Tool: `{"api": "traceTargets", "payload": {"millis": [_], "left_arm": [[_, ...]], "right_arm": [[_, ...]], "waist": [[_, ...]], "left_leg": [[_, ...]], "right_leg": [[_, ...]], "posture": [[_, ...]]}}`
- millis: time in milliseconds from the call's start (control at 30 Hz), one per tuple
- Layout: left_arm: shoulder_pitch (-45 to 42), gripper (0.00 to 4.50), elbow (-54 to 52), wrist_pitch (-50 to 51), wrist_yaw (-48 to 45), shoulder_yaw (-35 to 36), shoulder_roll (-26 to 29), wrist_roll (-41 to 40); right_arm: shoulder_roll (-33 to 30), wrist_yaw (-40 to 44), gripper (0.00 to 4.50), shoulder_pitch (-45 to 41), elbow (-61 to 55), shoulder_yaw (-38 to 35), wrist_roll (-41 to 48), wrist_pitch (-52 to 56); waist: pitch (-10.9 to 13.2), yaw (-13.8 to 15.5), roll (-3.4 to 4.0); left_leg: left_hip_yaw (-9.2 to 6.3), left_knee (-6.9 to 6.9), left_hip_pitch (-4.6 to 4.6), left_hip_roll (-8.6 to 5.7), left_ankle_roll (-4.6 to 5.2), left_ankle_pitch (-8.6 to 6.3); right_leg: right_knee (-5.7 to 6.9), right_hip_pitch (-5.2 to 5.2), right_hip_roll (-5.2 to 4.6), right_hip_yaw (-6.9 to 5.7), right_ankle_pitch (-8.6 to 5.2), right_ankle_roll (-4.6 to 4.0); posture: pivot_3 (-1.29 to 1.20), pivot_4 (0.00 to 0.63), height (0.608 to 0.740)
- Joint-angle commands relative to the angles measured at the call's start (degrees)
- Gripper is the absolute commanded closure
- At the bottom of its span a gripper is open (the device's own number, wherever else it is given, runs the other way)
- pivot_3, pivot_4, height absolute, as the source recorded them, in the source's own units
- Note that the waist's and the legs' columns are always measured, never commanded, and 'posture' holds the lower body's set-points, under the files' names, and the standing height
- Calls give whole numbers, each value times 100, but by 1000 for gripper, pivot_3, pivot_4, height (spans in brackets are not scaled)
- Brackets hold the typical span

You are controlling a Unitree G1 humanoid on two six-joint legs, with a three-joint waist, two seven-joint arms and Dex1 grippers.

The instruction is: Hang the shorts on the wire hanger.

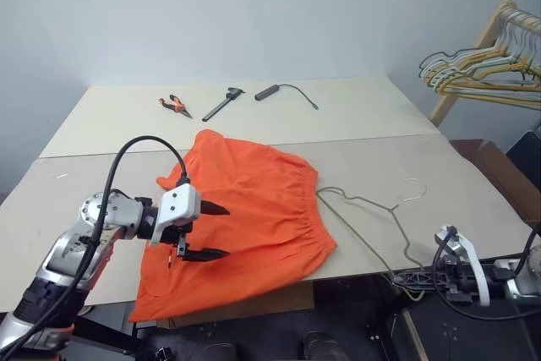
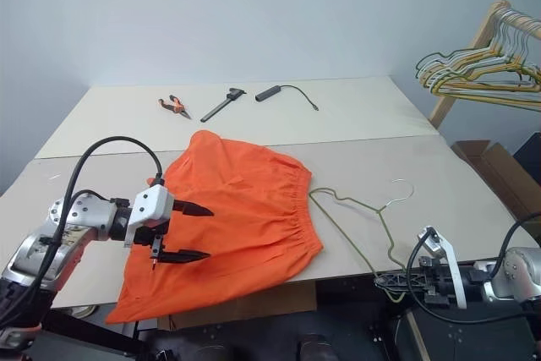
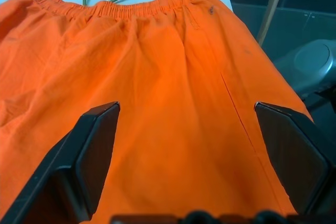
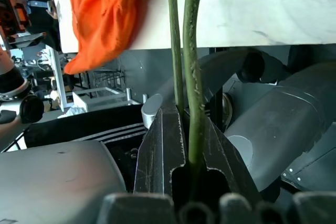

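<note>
The bright orange shorts (image 1: 254, 200) lie spread flat on the table, waistband toward the right. Their near-left part hangs over the front edge. My left gripper (image 1: 221, 230) hovers open just over the left half of the cloth, and the orange fabric (image 3: 168, 66) shows between its fingers (image 3: 94, 145), with nothing held. The wire hanger (image 1: 355, 200) lies to the right of the waistband with its hook pointing away. Its near corner reaches past the table's front edge. There my right gripper (image 1: 401, 278) sits at about table level, shut on the hanger wire (image 4: 191, 51).
Orange-handled pliers (image 1: 173, 106), a black tool (image 1: 224, 103) and a black cylinder with a cable (image 1: 270, 91) lie on the far table panel. A wooden rack carries a bunch of hangers (image 1: 490, 69) at the right. A cardboard box (image 1: 499, 171) stands by the table's right edge.
</note>
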Motion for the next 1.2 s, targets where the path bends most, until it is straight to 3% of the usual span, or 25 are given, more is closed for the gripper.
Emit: {"api": "traceTargets", "payload": {"millis": [33, 600, 867, 1200], "left_arm": [[-54, 37, -189, 24, -18, 93, 75, -89], [117, 37, -206, 59, 171, 139, 43, -78], [230, 37, -287, 71, 240, 157, 71, -80], [217, 37, -261, 56, 272, 120, 43, -63]], "right_arm": [[-10, 175, 4500, -68, 43, -144, 25, -107], [321, 303, 4500, -151, -304, -119, 113, -43], [319, 255, 4500, -319, 358, -50, -279, -326], [332, 526, 4500, -241, 78, 197, -309, -436]], "waist": [[0, 4, 0], [-2, 15, 2], [-2, 52, 2], [-3, 99, 3]], "left_leg": [[0, 0, 0, 0, 0, 0], [-2, 3, 2, 0, 0, 0], [2, 4, 2, 0, 0, 0], [2, 5, 3, 0, 0, 0]], "right_leg": [[0, 0, 0, 0, 0, 0], [2, 3, 1, -1, 1, 1], [3, 4, 0, -1, 1, 1], [5, 4, 1, 0, 2, 1]], "posture": [[6, 0, 740], [28, 0, 740], [29, 0, 740], [34, 0, 740]]}}
